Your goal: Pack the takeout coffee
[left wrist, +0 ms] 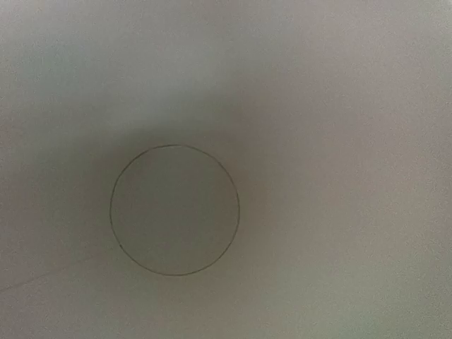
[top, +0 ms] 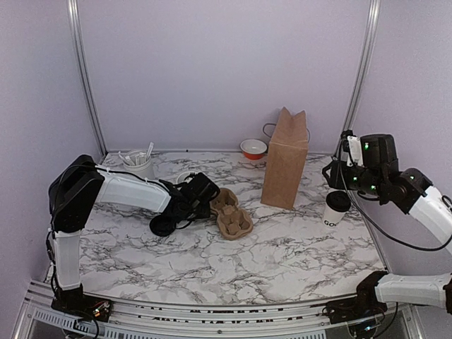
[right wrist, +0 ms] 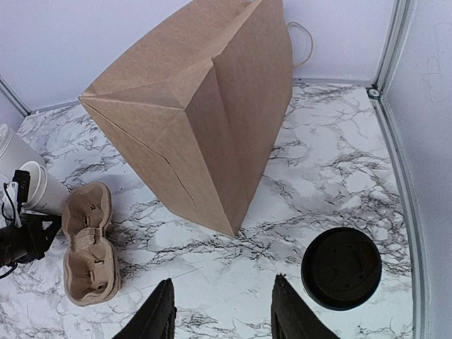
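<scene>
The takeout coffee (top: pixel 337 208), a white cup with dark lettering and a black lid (right wrist: pixel 341 268), stands upright at the right of the table. My right gripper (right wrist: pixel 222 282) hangs above the marble just left of it, open, with nothing between its fingers. My left gripper (top: pixel 200 192) reaches to mid-table beside a lidless white cup (top: pixel 186 176) and the brown cup carrier (top: pixel 230 212). A blurred white surface with a thin circle (left wrist: pixel 175 210) fills the left wrist view and hides that gripper's fingers.
A tall brown paper bag (top: pixel 284 159) stands upright between the carrier and the coffee. An orange and white bowl (top: pixel 253 148) sits behind it. A white holder of utensils (top: pixel 139 164) is at the back left. Frame posts and walls border the table.
</scene>
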Controlling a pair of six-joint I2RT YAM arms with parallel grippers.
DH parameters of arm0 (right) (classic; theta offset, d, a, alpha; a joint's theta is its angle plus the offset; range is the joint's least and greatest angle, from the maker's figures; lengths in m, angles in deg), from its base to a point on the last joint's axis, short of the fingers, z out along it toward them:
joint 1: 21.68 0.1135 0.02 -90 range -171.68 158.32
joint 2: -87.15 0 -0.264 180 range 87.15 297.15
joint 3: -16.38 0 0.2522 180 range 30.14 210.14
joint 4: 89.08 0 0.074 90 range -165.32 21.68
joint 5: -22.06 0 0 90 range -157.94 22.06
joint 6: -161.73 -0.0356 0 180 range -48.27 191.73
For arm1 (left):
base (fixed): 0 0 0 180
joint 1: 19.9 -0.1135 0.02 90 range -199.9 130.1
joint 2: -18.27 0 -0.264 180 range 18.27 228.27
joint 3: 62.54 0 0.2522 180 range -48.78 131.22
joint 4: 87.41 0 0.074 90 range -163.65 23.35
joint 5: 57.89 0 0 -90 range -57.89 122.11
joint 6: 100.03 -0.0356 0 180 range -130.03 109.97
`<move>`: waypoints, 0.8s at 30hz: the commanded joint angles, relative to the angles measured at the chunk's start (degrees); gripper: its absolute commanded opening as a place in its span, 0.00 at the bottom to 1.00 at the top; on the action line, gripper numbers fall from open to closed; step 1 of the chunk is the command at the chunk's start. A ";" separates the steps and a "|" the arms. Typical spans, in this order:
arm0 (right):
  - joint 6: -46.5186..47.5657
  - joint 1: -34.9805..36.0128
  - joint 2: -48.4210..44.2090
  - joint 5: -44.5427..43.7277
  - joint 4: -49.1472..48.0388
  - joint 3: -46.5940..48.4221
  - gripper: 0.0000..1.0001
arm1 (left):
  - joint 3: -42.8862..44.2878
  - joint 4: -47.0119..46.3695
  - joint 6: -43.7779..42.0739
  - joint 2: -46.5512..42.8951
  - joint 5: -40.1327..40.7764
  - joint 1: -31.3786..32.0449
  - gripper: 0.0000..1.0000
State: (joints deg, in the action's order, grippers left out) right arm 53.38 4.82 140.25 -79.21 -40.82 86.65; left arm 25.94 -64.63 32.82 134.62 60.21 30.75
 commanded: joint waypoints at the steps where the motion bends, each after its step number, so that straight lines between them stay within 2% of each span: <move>1: -0.35 0.50 -1.30 0.80 1.08 1.91 0.44 | 3.43 -0.45 -2.39 3.05 -0.71 -2.88 0.15; 9: -0.95 0.55 -2.12 1.70 2.35 1.87 0.44 | 10.05 -0.49 -7.00 8.39 -4.09 -8.34 0.15; 15: -1.40 0.48 -1.54 3.09 2.77 1.50 0.44 | 14.65 0.11 -11.39 10.54 -6.01 -9.97 0.14; 21: -1.69 0.49 -0.37 4.54 2.32 1.05 0.44 | 12.36 0.26 -11.70 6.48 -9.06 -9.90 0.14; 24: -1.69 0.50 0.50 5.93 1.53 0.49 0.45 | 9.36 0.21 -11.12 2.88 -10.71 -9.46 0.20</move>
State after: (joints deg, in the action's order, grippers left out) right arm 52.22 4.84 139.88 -75.45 -38.33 86.65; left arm 38.29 -65.26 22.16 143.41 52.47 20.74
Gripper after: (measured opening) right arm 0.447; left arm 0.167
